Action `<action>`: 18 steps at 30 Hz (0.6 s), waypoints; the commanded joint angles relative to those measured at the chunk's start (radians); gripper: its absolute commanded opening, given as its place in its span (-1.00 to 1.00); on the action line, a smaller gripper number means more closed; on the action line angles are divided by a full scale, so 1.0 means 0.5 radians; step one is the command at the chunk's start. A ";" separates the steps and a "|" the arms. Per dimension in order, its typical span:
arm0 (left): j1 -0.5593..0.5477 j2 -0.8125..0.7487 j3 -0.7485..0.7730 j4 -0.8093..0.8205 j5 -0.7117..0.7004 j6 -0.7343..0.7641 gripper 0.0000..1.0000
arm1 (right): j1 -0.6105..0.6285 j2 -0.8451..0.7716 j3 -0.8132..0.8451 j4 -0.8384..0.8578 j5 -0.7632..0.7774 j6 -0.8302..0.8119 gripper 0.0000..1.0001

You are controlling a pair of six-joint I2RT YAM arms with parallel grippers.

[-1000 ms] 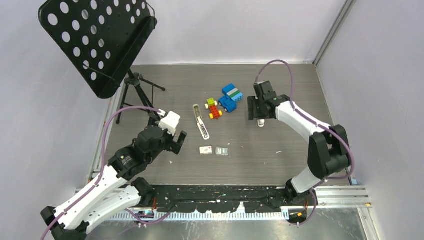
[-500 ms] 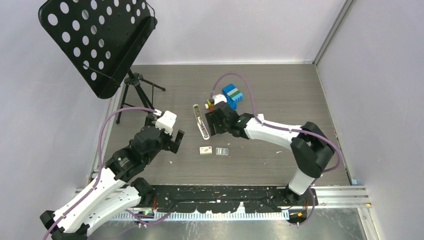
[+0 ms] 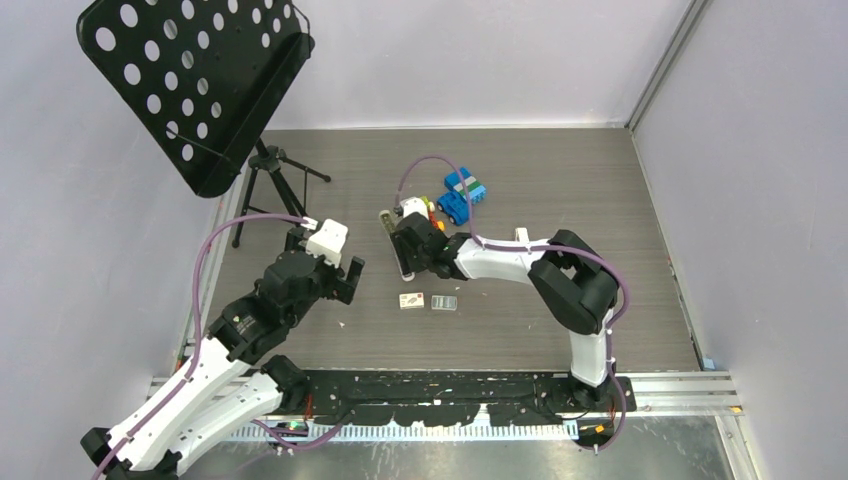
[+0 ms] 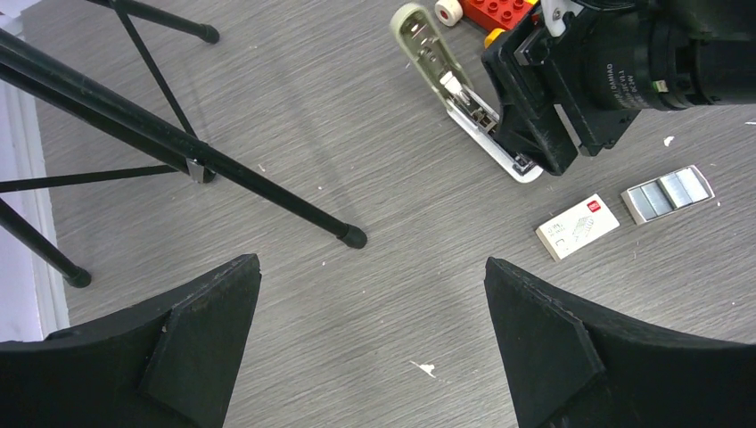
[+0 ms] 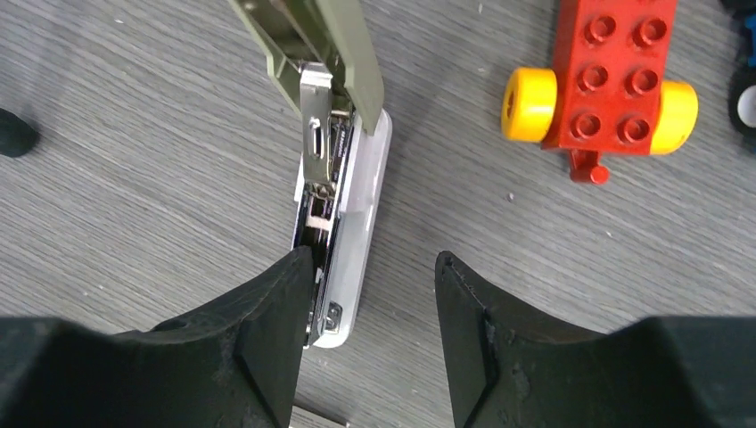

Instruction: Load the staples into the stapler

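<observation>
—Staples (image 4: 667,193): where are they?
—Flat on the table (image 3: 560,200), loose, a little way off the white end of the stapler (image 4: 446,80), toward the arm bases. A small white box (image 4: 578,226) with a red mark lies just beside them, slightly nearer the stapler.
—And the stapler itself?
—Lying opened out. Its grey-green lid (image 5: 352,53) is swung back, and the white base (image 5: 361,196) with its metal channel (image 5: 316,152) faces up.
—What is the right gripper (image 5: 370,267) doing?
—It is low over the stapler's white end, fingers (image 5: 267,339) spread and holding nothing. The end of the base sits between them. One finger overlaps the channel's edge and the other stands apart from the base. I cannot tell whether either one touches.
—The left gripper (image 4: 373,263)?
—Well apart from the stapler, on the side where the black tripod (image 4: 250,174) stands. Its fingers (image 4: 205,330) are spread wide over bare table.
—Anything else close by?
—A red brick car (image 5: 615,71) with yellow wheels, near the stapler's lid half, and a blue brick vehicle (image 3: 452,207) just beyond it.
</observation>
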 commanded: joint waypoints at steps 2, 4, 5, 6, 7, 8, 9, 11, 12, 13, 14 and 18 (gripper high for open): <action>0.019 -0.026 -0.005 0.090 0.018 -0.003 0.99 | 0.031 0.061 0.102 0.125 0.085 0.016 0.07; 0.020 -0.022 -0.007 0.093 0.023 -0.004 0.99 | 0.035 0.064 0.098 0.125 0.085 0.014 -0.07; 0.022 -0.019 -0.007 0.093 0.027 -0.004 0.99 | 0.035 0.059 0.092 0.119 0.084 0.014 -0.14; 0.023 -0.018 -0.007 0.094 0.030 -0.005 0.99 | 0.035 0.051 0.087 0.119 0.091 0.015 -0.23; 0.023 -0.017 -0.005 0.091 0.033 -0.006 0.99 | 0.035 0.044 0.072 0.119 0.096 0.014 -0.32; 0.026 -0.013 -0.004 0.090 0.033 -0.005 0.99 | 0.035 0.033 0.059 0.125 0.097 0.014 -0.41; 0.024 -0.013 -0.006 0.091 0.034 -0.005 0.99 | 0.035 0.023 0.046 0.133 0.093 0.014 -0.50; 0.026 -0.013 -0.004 0.090 0.036 -0.007 0.99 | 0.035 0.005 0.022 0.128 0.097 0.010 -0.63; 0.026 -0.012 -0.006 0.091 0.037 -0.005 0.99 | 0.035 -0.002 0.015 0.124 0.094 0.005 -0.69; 0.029 -0.012 -0.006 0.090 0.037 -0.006 0.99 | 0.035 -0.010 0.005 0.120 0.092 -0.003 -0.73; 0.029 -0.013 -0.007 0.092 0.038 -0.007 0.99 | 0.035 -0.019 -0.004 0.114 0.087 -0.014 -0.77; 0.029 -0.010 -0.007 0.090 0.043 -0.010 0.99 | 0.035 -0.064 -0.047 0.074 0.085 -0.060 -0.92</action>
